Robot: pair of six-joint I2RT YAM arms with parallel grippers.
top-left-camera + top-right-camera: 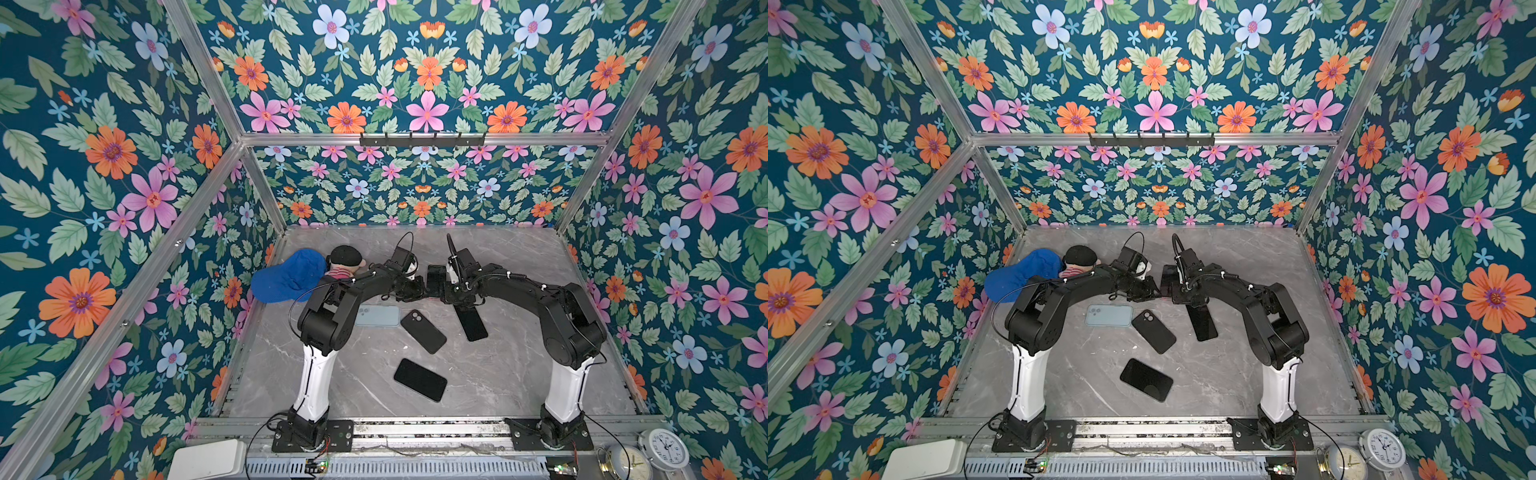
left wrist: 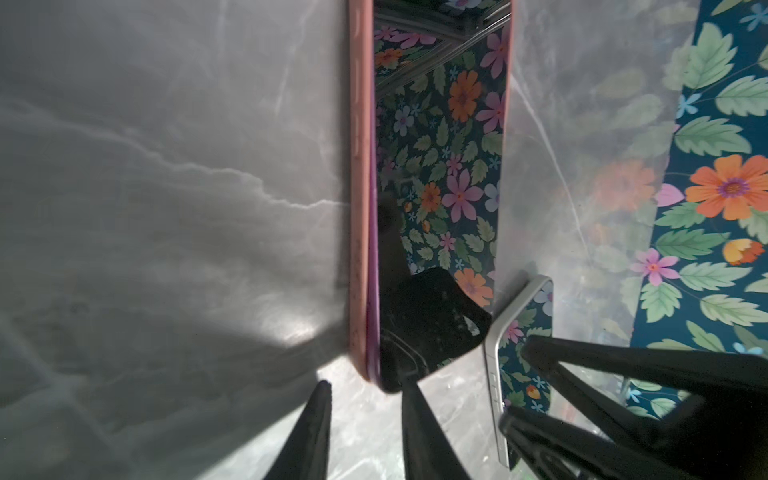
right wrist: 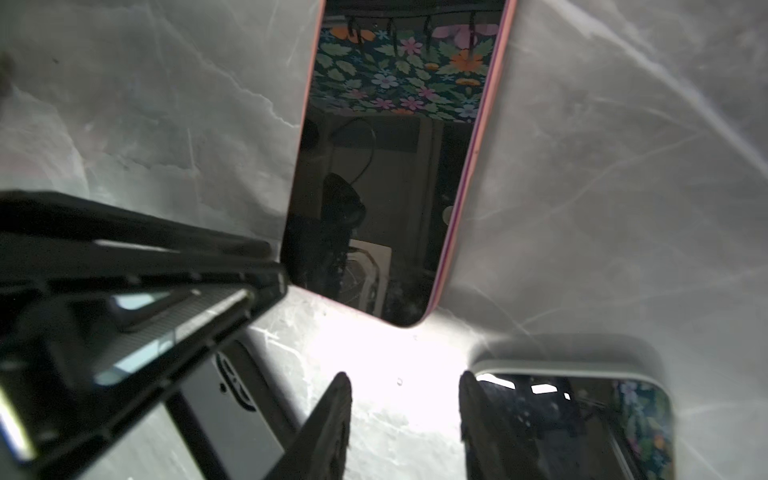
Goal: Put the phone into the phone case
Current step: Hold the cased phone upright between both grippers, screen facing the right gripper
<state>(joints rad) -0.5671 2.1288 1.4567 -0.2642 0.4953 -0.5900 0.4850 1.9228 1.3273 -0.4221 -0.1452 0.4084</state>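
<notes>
A phone [image 2: 436,187] with a dark, mirror-like screen lies flat in a pink phone case [image 2: 359,166] on the grey marble table. A thin purple edge shows along the case's rim [image 3: 478,137]. In both top views the phone [image 1: 435,277] is a dark slab between the two wrists. My left gripper [image 2: 366,386] is open at the phone's near end. One fingertip [image 2: 409,390] is at its corner, and only table shows between the fingers. My right gripper [image 3: 405,376] hangs open just short of the same end, over bare table.
A silver-edged phone [image 3: 582,399] lies beside my right gripper's finger. Near the front lie a pale blue phone [image 1: 377,316], a black case with a camera hole [image 1: 424,331] and a black phone [image 1: 419,380]. A blue cap [image 1: 289,276] and a doll [image 1: 345,259] sit at the back left.
</notes>
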